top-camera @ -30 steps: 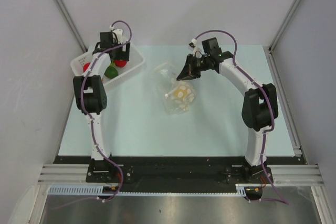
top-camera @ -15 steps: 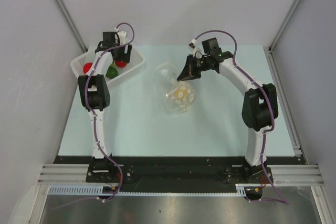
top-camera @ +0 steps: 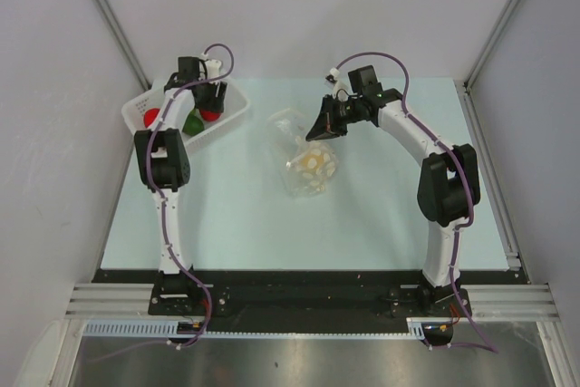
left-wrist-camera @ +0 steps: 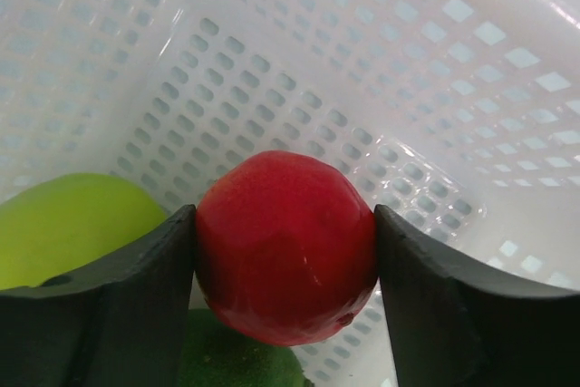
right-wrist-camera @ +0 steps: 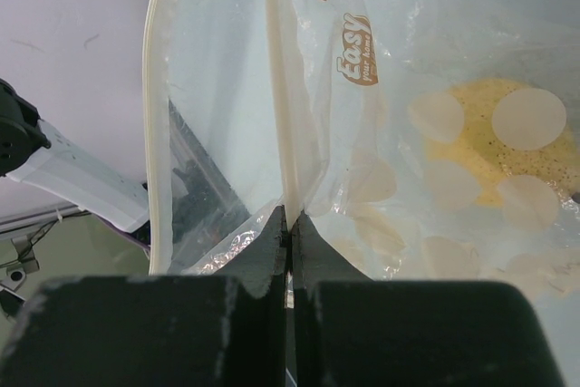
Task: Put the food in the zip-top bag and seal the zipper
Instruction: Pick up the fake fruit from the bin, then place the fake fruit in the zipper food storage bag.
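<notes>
In the left wrist view my left gripper is down inside the white basket, its two dark fingers pressed against both sides of a round red food piece. A lime-green piece and a darker green one lie beside and under it. From above, the left gripper hangs over the basket's far end. The zip-top bag lies mid-table with yellow food inside. My right gripper is shut on one lip of the zipper, holding the bag's mouth open.
The perforated basket stands at the back left and also holds another red piece and two green pieces. Grey walls enclose the table on both sides and at the back.
My left gripper has moved a little further over the basket's far end and its jaws have narrowed onto the red piece. The right arm and the bag have not moved.
</notes>
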